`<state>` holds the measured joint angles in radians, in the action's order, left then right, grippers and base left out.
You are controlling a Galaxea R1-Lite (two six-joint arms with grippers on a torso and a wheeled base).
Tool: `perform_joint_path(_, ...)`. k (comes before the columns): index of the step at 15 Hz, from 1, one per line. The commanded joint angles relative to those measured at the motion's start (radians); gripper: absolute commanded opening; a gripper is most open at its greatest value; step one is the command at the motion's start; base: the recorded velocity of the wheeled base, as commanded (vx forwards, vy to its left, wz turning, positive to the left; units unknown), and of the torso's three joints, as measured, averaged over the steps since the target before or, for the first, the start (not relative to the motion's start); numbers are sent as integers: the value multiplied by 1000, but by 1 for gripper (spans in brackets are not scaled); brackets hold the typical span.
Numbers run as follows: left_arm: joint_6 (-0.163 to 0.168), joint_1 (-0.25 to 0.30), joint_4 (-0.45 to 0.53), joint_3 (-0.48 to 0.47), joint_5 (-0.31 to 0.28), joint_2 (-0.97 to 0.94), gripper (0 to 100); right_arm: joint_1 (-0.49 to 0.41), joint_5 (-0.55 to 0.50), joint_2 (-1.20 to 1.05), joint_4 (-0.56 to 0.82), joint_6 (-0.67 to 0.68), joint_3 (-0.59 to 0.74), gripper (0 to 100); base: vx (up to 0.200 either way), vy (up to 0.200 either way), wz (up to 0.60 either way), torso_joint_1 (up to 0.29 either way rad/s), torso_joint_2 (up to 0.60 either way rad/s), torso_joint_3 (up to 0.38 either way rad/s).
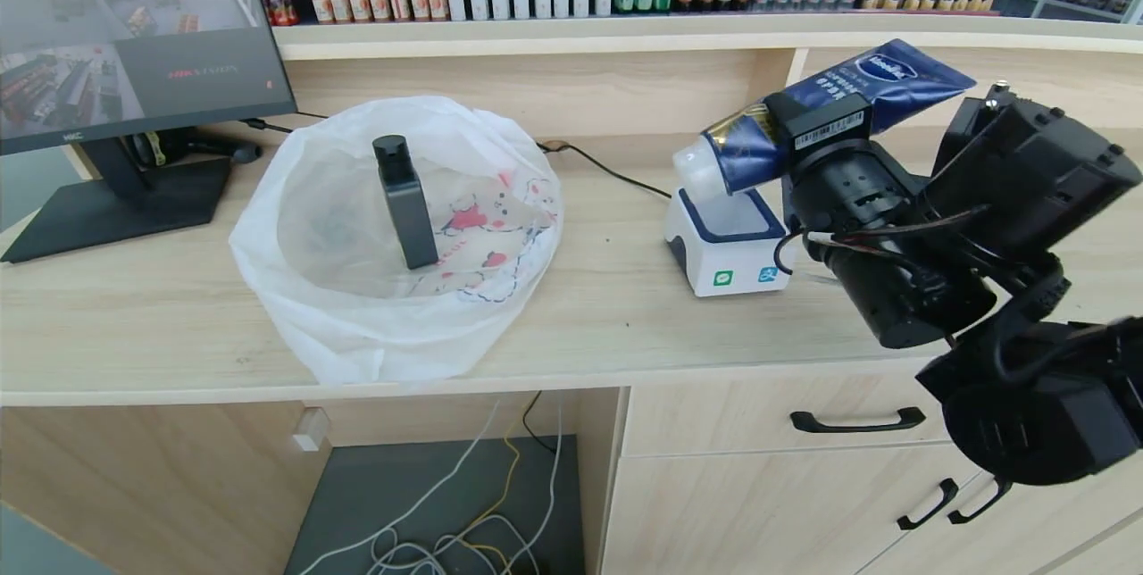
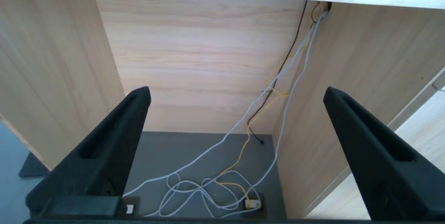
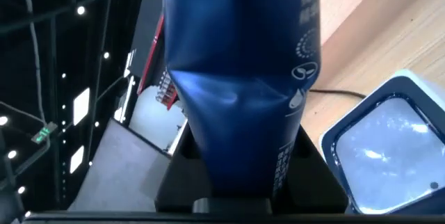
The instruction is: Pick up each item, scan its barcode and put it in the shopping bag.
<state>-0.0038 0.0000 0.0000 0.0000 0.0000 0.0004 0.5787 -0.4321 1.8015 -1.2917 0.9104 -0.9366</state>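
Right now: scanning step, with the tube held over the scanner.

I have my right gripper [image 1: 820,130] pinching the blue tube [image 1: 893,79] across its middle. The tube is tilted, its pale cap end low and just above the glass top of the white scanner [image 1: 728,246] on the counter [image 1: 134,316]. I cannot tell which way its barcode faces. My left gripper [image 2: 236,102] hangs below the counter edge with its fingers spread wide and nothing between them. The shopping bag [image 1: 357,334] sits open well to the left of the scanner, with a black bottle [image 1: 406,204] upright inside. I judge the tube is mid-scan. Next I would carry it left, clear the bag's rim, and let go beside the bottle rather than on it.
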Motion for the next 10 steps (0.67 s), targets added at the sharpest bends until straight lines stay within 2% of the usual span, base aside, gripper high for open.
perform_joint_path(1, -1, 0, 0, 0, 0, 0, 100, -50, -4, 79, 2, 36, -39, 0, 0, 0, 0, 0, 0, 0)
perform_joint_path(10, -1, 0, 0, 0, 0, 0, 100, -66, 0, 139, 2, 93, -59, 0, 0, 0, 0, 0, 0, 0)
